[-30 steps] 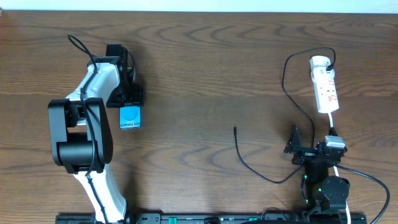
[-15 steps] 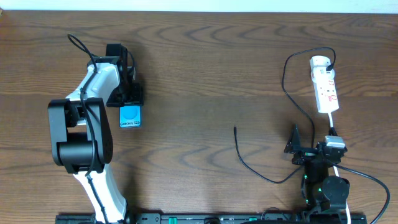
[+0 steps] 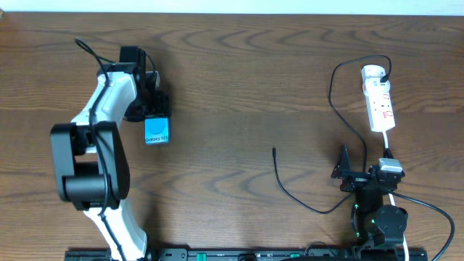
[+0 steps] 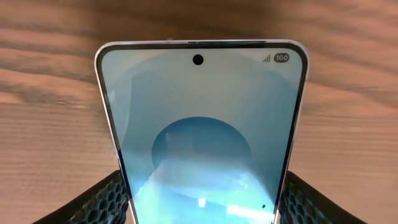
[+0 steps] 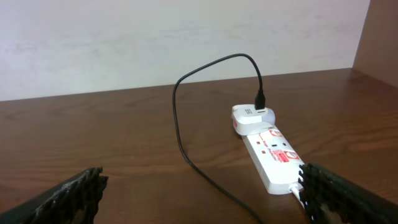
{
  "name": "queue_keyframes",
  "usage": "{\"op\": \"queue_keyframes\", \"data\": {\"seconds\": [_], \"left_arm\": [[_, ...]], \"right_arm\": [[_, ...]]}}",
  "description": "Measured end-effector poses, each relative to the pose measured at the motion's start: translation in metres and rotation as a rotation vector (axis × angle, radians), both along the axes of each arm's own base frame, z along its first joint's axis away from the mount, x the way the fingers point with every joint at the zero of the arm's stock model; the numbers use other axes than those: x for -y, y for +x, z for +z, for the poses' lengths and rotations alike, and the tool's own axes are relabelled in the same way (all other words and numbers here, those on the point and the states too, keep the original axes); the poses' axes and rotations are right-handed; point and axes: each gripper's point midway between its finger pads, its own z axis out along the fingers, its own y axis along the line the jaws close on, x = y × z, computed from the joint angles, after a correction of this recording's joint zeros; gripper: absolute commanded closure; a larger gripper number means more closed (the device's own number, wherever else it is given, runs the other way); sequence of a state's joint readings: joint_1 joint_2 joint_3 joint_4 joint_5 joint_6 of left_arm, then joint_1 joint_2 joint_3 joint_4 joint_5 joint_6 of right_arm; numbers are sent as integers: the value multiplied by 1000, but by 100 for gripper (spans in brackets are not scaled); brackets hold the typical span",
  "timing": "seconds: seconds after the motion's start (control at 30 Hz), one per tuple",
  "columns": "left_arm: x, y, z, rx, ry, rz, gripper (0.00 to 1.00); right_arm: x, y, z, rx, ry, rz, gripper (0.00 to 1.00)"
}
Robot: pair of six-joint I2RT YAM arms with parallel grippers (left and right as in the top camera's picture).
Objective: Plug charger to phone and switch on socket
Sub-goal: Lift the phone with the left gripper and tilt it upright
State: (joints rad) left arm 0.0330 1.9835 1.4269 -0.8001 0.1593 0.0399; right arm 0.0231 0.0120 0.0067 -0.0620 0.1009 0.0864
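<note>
Phone sits clamped in my left gripper. Charger tip lies well right of it, nearer my right gripper, jaws apart.

Slim rectangular smartphone w/ glowing cyan-blue screen is facing up at the left of the brown wooden table, "Galaxy S25" text showing, batt. icon reading 100. Thin black charger cable is looping from a white adapter at the far end of the white elongated power strip on the right. Its free tip is lying mid-table, well apart from the smartphone.
</note>
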Motion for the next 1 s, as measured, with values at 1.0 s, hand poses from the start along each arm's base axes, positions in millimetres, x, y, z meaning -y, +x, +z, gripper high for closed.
{"op": "queue_keyframes", "data": {"seconds": [1.0], "left_arm": [[108,-28,159,-218,-847,703,93]], "right_arm": [[0,0,0,0,0,0,1]]}}
